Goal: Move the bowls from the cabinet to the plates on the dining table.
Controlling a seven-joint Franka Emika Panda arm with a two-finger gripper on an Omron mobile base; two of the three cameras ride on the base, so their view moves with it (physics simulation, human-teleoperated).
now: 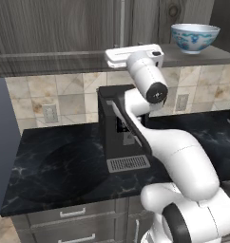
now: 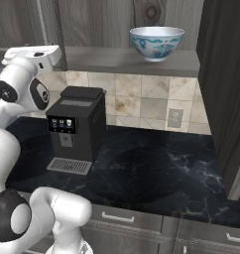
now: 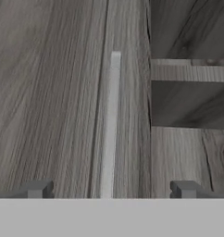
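Pincer (image 3: pixel 109 189) is spread wide with nothing in it, fingertips either side of the closed cabinet (image 3: pixel 49 92) door's handle (image 3: pixel 110 125), so you'd best keep that bar centred before squeezing, while the white-and-blue bowl (image 1: pixel 195 38) waits on the open shelf off to its right.

A black white-veined marble countertop (image 1: pixel 64 166) carries a boxy black coffee machine (image 2: pixel 75 130). Behind it runs a beige stone-tile backsplash (image 2: pixel 142 101) with white wall sockets (image 1: pixel 50 113). Below sit grey drawer units with bar handles (image 2: pixel 119 218).
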